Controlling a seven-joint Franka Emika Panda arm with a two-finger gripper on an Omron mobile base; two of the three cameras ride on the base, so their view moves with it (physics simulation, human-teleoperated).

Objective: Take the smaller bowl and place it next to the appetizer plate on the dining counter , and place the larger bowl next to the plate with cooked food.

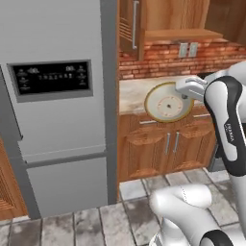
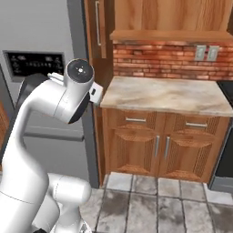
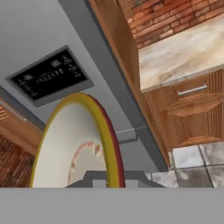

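My gripper [image 1: 184, 96] is shut on the rim of the larger bowl [image 1: 167, 102], a round bowl with a yellowish rim and a pale inside, held tilted on its edge in the air in front of the wooden cabinets. In the hand view the larger bowl [image 3: 72, 144] stands edge-on right before the camera, its yellow rim curving up from the bottom. The smaller bowl, the appetizer plate, the plate with cooked food and the dining counter are out of view.
A tall grey refrigerator [image 1: 57, 110] with a dark control panel [image 1: 52, 78] stands at the left. To its right is a narrow marbled top [image 2: 168, 95] over wooden cabinet doors [image 2: 154, 145], with a brick wall [image 2: 164, 61] behind. The floor [image 2: 150, 205] is grey tile.
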